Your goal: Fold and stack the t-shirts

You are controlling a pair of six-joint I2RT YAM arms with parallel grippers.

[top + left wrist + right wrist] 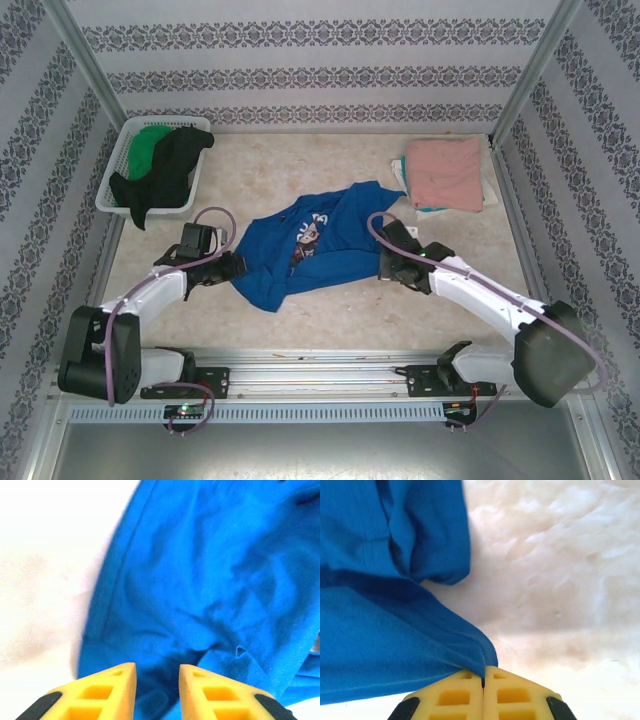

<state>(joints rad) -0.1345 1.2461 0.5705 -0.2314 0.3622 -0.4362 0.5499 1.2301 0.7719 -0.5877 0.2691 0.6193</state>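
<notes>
Top external view: blue shirt (335,262) lies crumpled at mid-table (330,180), its long axis running diagonally from near left to far right, the white-and-dark print (308,236) face up and partly creased near its far edge. Left gripper (236,266) sits at the near-left end; left wrist view shows its jaws (157,668) narrowly apart with rumpled blue cloth (200,580) in the gap. Right gripper (384,262) sits at the right edge; right wrist view shows it (483,670) closed, pinching a hem of the shirt (395,630).
</notes>
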